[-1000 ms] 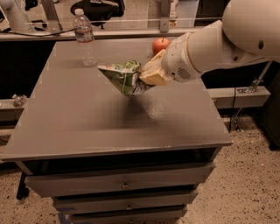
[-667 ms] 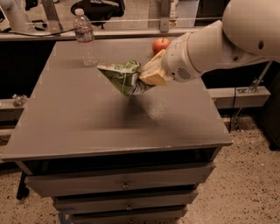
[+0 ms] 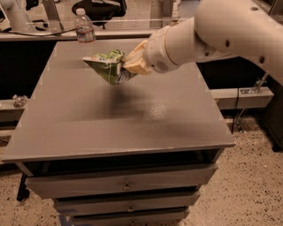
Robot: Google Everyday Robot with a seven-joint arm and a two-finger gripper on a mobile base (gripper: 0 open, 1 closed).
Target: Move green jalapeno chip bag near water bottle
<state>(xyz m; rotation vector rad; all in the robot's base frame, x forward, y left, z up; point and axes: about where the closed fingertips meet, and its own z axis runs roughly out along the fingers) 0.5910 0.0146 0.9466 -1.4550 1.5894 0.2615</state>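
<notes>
Floor: a pale speckled floor (image 3: 252, 181) shows at the near right and near left of the cabinet.
Drawers: the drawers (image 3: 126, 186), stacked grey fronts with small centre knobs, sit below the top, which overhangs them.
Worktop: the worktop (image 3: 132, 123) is a flat, matt grey slab that narrows toward the back. Its near half is bare.
Edges: the near lip and left side edge are in full view, but the arm hides the far end of the right one. To the right, the slab ends just short of a low grey ledge (image 3: 241, 95).
Shadow: a soft dark patch lies on the grey surface beneath the raised load.
Arm: a thick white arm (image 3: 221, 31) reaches in from the upper right, over the far right part of the slab.
Gripper: the gripper (image 3: 129, 66) is above the far middle of the slab, pointing left, with tan jaws closed on the right end of the bag.
Green jalapeno chip bag: the green jalapeno chip bag (image 3: 105, 68) is crumpled and held clear of the surface, tapering downward. It hangs near the bottle, just to its right.
Writing: pale marks show on the bag and a band on the bottle, but neither can be read.
Water bottle: the water bottle (image 3: 85, 32) stands upright with its cap on, at the far left of the slab near the back edge.
Room: behind are a long pale counter (image 3: 40, 35) and a dark chair (image 3: 99, 9).
</notes>
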